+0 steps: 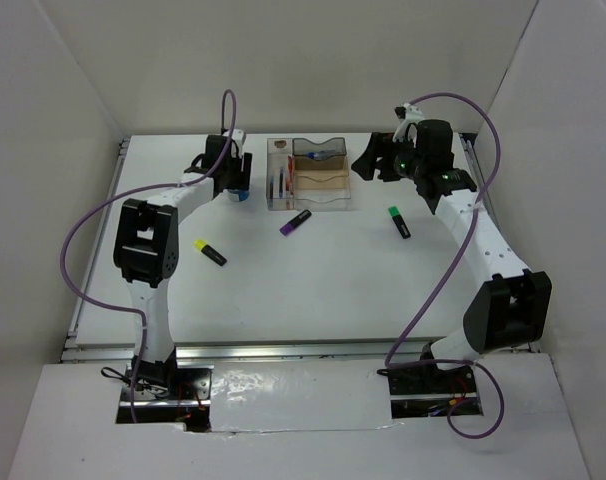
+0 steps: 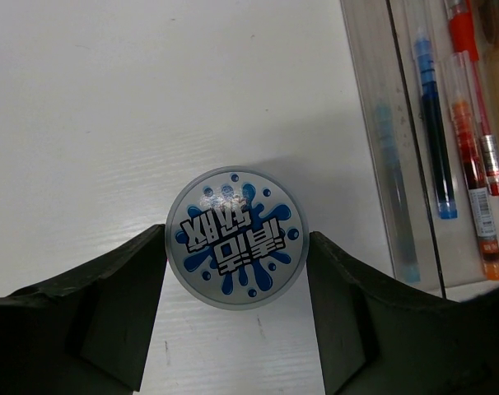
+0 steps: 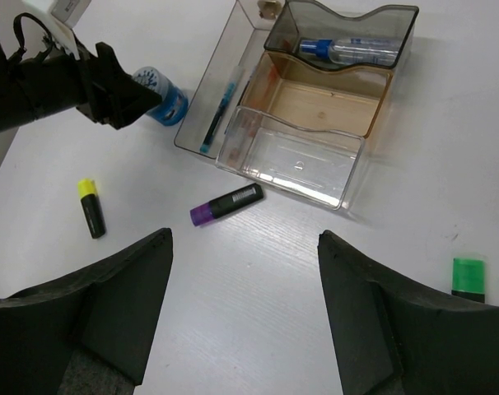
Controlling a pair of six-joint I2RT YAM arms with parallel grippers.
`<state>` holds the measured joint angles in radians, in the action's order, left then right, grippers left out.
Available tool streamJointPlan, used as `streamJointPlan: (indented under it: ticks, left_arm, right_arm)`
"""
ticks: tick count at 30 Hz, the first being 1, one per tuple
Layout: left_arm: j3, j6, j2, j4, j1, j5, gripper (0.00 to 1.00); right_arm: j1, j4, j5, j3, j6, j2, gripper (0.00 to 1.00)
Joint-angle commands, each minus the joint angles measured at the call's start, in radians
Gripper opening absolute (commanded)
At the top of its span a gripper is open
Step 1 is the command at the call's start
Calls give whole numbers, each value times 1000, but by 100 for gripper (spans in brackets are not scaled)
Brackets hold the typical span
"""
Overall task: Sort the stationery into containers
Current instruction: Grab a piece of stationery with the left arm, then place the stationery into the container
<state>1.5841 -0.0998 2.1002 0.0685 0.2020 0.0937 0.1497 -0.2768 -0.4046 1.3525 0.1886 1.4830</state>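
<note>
The round blue-white tub [image 2: 235, 239] is seen upright on the surface, lid toward the camera, directly between the 2 fingers of the left end effector [image 2: 237, 251]. The fingers sit at the tub's 9 and 3 o'clock sides, just beside its rim; they are gripping it. Being round, the tub offers no long axis to align with. In the top view it lies at 9 o'clock of the organiser [image 1: 323, 206], near the pen compartment, so a short carry toward 3 o'clock is judged necessary. The right end effector [image 3: 244, 247] is spread wide, holding nothing, well apart from the tub.
</note>
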Motion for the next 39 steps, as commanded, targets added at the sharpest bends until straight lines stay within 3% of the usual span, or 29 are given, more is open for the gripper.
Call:
streamJointPlan:
  ticks: [1, 7, 15, 31, 39]
  left_arm:
    - [-4, 18, -95, -30, 33, -41, 39]
    - [63, -14, -170, -7, 59, -84, 26]
    - [163, -18, -207, 10, 146, -109, 24]
    - [410, -47, 44, -58, 247, -98, 22]
    - [413, -48, 119, -114, 252, -98, 21]
  right_arm:
    - [-6, 48, -13, -9, -6, -18, 77]
    - [-6, 57, -14, -18, 0, -27, 77]
    - [-19, 60, -8, -21, 5, -38, 77]
    - [-56, 71, -33, -56, 29, -35, 77]
    - [-71, 70, -46, -67, 23, -29, 77]
